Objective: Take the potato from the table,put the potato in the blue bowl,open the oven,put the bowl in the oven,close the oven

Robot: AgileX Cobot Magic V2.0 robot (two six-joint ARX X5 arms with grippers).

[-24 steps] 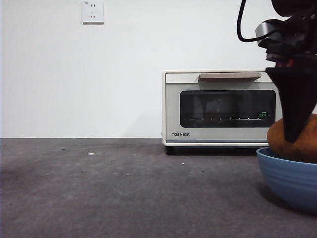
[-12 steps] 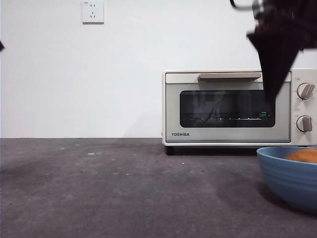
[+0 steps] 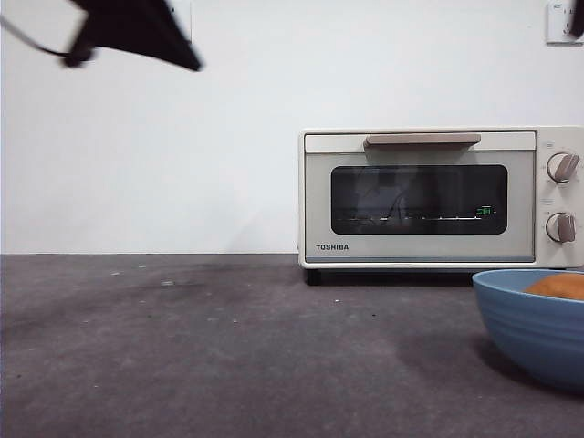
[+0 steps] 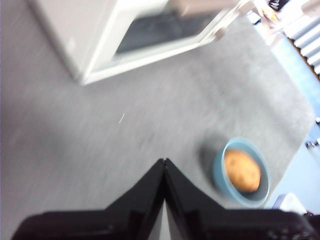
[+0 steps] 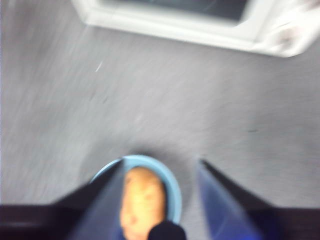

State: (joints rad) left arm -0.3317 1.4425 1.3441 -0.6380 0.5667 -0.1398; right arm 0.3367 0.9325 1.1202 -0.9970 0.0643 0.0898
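The orange-brown potato [image 3: 558, 286] lies inside the blue bowl [image 3: 529, 328] at the table's [image 3: 228, 347] front right. Behind it stands the cream oven [image 3: 420, 196], door shut, with its beige handle [image 3: 422, 140] along the top. My right gripper [image 5: 160, 164] hangs open high above the bowl [image 5: 172, 190] and potato [image 5: 142, 200], holding nothing; in the front view only its black tip [image 3: 575, 18] shows at the top right corner. My left gripper [image 4: 164, 161] is shut and empty, high over the table left of the bowl [image 4: 220, 170], and shows dark at the front view's top left [image 3: 187, 59].
Two knobs [image 3: 562, 167] sit on the oven's right side. A wall socket [image 3: 558, 23] is high on the white wall behind. Both wrist views are blurred by motion.
The right gripper let go of the potato into the bowl, then rose out to the top right corner. The left gripper has come into view at the top left.
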